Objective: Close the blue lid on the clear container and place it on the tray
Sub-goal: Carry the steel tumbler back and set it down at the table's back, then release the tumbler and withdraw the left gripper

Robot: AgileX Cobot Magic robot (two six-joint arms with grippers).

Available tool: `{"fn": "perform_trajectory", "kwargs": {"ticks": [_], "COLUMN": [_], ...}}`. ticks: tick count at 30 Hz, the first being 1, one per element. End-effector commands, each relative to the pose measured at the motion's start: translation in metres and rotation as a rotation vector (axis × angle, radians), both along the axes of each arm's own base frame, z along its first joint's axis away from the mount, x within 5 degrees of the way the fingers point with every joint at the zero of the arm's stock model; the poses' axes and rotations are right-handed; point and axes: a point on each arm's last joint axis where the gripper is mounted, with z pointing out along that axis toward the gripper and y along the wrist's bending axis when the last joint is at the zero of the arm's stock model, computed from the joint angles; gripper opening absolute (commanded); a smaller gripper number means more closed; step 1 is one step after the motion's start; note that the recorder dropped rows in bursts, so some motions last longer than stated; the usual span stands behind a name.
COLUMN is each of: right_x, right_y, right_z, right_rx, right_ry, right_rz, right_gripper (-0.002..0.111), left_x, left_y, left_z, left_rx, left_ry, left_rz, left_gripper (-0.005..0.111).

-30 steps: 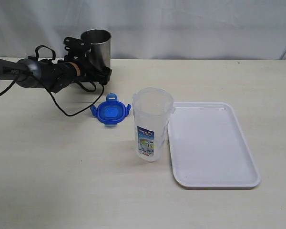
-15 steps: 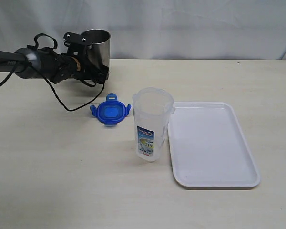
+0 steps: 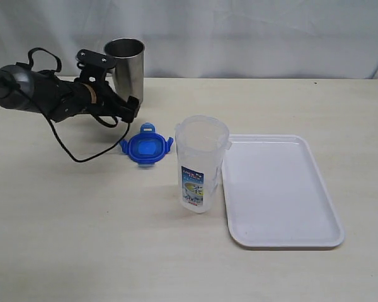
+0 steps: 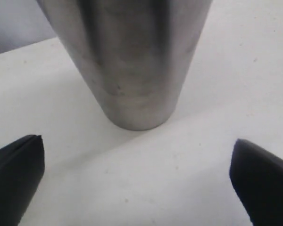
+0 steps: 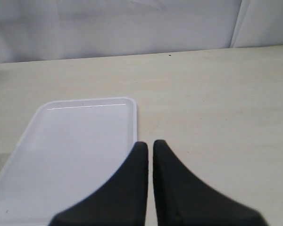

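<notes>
My view: pale beige tabletop (image 3: 75,251), matte; wrinkled white cloth backdrop (image 3: 258,38) behind its far edge; even light.

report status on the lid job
Left gripper open, empty, facing steel cup. Right gripper shut, empty. Blue lid loose on table beside open clear container. Path to lid clear.

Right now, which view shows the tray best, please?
The exterior view: the whole tray lies in sight, rim included. The right wrist view shows only part, some hidden behind the shut fingers. The left wrist view shows none of it.
</notes>
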Motion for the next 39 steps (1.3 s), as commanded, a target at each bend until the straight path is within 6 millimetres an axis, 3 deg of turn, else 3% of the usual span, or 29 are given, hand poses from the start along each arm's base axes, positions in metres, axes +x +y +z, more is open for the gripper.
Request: {"fn": "perform_trajectory", "kwargs": {"ticks": [1, 6, 16, 19, 23, 24, 26, 29, 30, 33, 39], "right_x": [0.0, 0.0, 0.0, 0.0, 0.0, 0.0, 0.0, 0.0, 0.0, 0.0, 0.0], "right_y": [0.0, 0.0, 0.0, 0.0, 0.0, 0.0, 0.0, 0.0, 0.0, 0.0, 0.0], "right_z": [0.0, 0.0, 0.0, 0.0, 0.0, 0.0, 0.0, 0.0, 0.0, 0.0, 0.0], "right_rx": [-0.002, -0.002, -0.002, -0.002, -0.002, -0.002, -0.002, -0.002, -0.002, -0.002, -0.002], "right_ry": [-0.006, -0.006, -0.006, -0.006, -0.006, -0.006, -0.006, -0.006, -0.006, -0.006, -0.006], "right_rz": [0.001, 0.001, 0.001, 0.001, 0.001, 0.001, 0.001, 0.001, 0.001, 0.001, 0.001], "right_gripper": [0.004, 0.004, 0.004, 0.004, 0.004, 0.004, 0.004, 0.004, 0.004, 0.004, 0.004], "left_x": [-0.009, -0.022, -0.042, -0.042, -0.039, -0.041, -0.047, -0.058, -0.065, -0.086, -0.129], "left_y": [0.002, 0.007, 0.014, 0.011, -0.002, -0.003, 0.014, 0.037, 0.05, 0.062, 0.046], "left_z": [0.015, 0.027, 0.032, 0.044, 0.086, 0.106, 0.147, 0.185, 0.198, 0.234, 0.287], "left_rx": [-0.022, -0.039, 0.001, -0.06, -0.178, -0.201, -0.201, -0.178, -0.163, -0.187, -0.204], "left_ry": [-0.02, -0.006, 0.067, -0.011, -0.252, -0.311, -0.377, -0.392, -0.37, -0.368, -0.444], "left_rz": [0.0, 0.028, 0.057, 0.027, -0.094, -0.108, -0.056, 0.038, 0.103, 0.187, 0.14], "left_gripper": [0.105, 0.105, 0.105, 0.105, 0.105, 0.105, 0.105, 0.105, 0.105, 0.105, 0.105]}}
